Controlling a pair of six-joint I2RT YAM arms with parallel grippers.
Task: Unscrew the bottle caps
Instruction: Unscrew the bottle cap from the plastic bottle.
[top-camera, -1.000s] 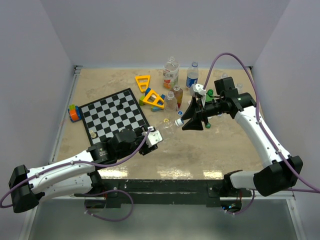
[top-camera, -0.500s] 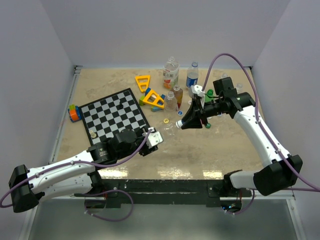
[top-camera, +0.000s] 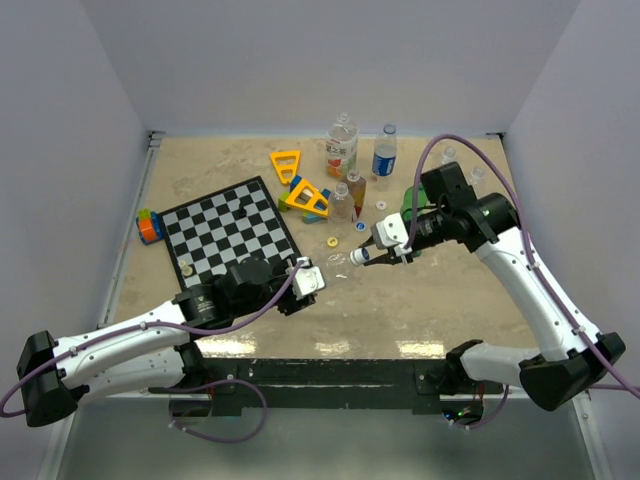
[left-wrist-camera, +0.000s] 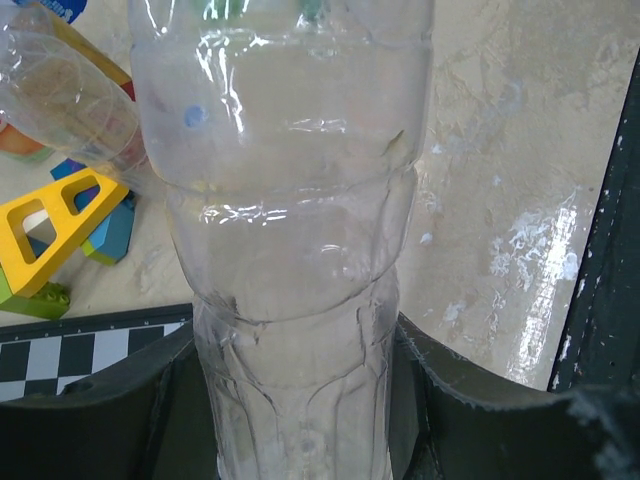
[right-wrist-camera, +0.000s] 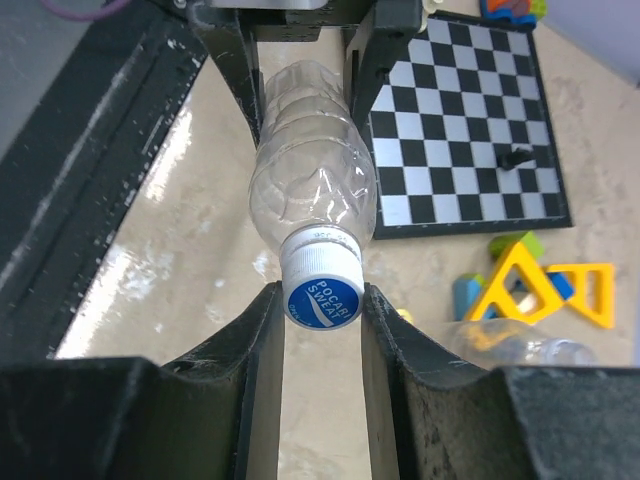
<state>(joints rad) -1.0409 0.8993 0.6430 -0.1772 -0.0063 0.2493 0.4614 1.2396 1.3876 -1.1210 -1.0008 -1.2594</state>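
A clear unlabelled bottle lies level above the table between my two grippers. My left gripper is shut on its base end, and in the left wrist view the bottle fills the space between the fingers. Its white cap with a blue top points at the right wrist camera. My right gripper is shut on that cap, one finger pressed against each side. From above, the right gripper meets the cap at the bottle's right end.
A chessboard lies at the left with coloured blocks beyond it. Yellow triangular frames and several standing bottles are at the back. A green bottle stands behind my right wrist. Loose caps lie near the middle.
My right gripper has closed from open onto the cap of the held bottle, and its wrist has turned and shifted slightly toward the front. The left arm and the bottle have stayed put.
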